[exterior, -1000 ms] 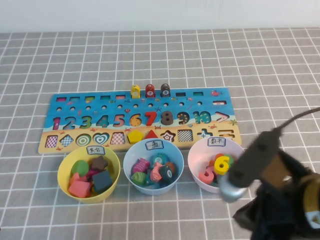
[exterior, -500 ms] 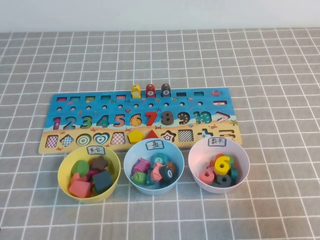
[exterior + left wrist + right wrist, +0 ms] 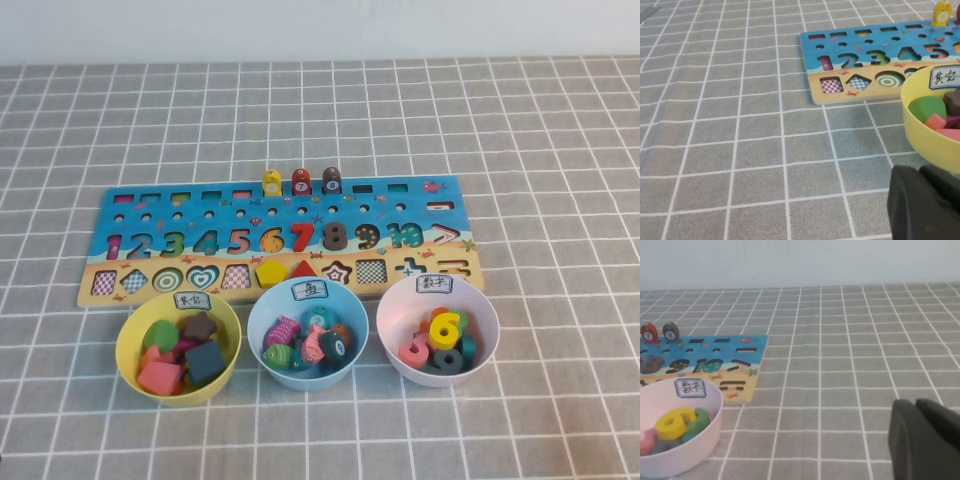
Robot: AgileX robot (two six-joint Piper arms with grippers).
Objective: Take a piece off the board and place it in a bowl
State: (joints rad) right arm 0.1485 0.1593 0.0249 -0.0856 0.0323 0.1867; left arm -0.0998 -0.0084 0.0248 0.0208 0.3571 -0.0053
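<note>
Only a little of the robot shows. The left tool (image 3: 927, 202) appears in its wrist view as a matte black, rounded block with a narrow seam dividing two halves. The right tool (image 3: 925, 440) looks alike in its own wrist view: dull black, soft-cornered casing, one dark groove running down it.

grey checked tablecloth (image 3: 560, 130), white wall (image 3: 320, 28).

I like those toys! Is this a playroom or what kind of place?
Probably a robot test table, not a playroom: a number puzzle board, three labelled sorting bowls like the yellow bowl, a grey checked cloth, and a plain white wall.
</note>
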